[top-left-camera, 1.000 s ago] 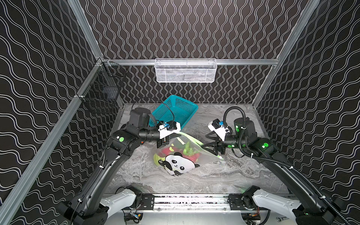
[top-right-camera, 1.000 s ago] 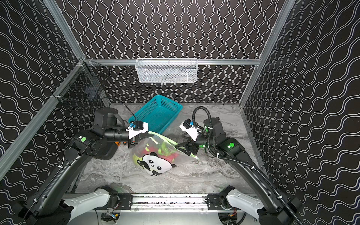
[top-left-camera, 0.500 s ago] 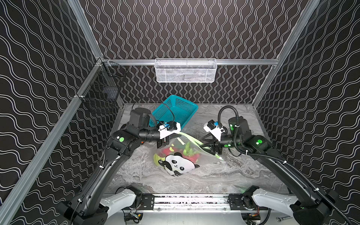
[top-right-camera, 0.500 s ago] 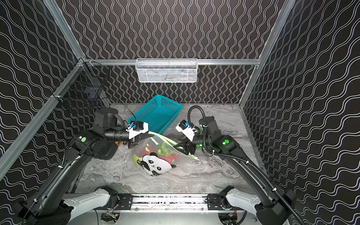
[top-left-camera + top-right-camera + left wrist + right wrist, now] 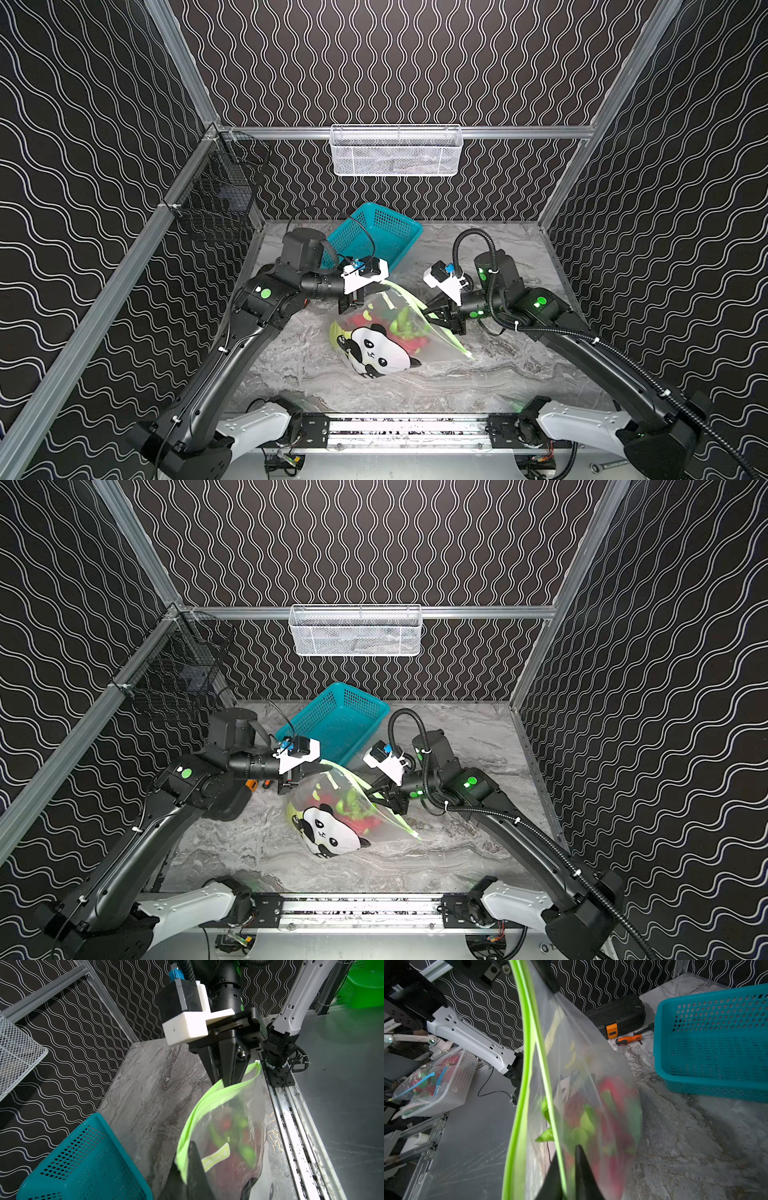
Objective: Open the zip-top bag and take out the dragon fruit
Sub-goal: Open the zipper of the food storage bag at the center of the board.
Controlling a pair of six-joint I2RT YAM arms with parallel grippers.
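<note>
At the far left, a black wire basket (image 5: 216, 199) is seen hung on the side wall. Just to its right, the left gripper (image 5: 353, 302) is held high over the worktop (image 5: 478, 374). Its jaws are clamped on the raised corner of the zip-top bag (image 5: 376, 351). In the left wrist view the lime-green zip strip (image 5: 195, 1118) is pinched between its fingers (image 5: 195, 1165). Behind this gripper, a teal basket (image 5: 386, 232) is placed toward the back of the worktop, and a white wire basket (image 5: 395, 151) is mounted on the rear wall above it.

The bag is found mid-worktop between the two arms. Its panda-printed end is laid on the surface, and its mouth end is lifted toward the grippers. The dragon fruit (image 5: 401, 334), red with green tips, is seen inside the bag through the clear plastic.

To the right, the right gripper (image 5: 430, 318) is closed on the zip strip from the opposite side. In the right wrist view one green lip is caught between its fingers (image 5: 583, 1167). The other lip is bowed away from it, so the mouth is shown parted.
</note>
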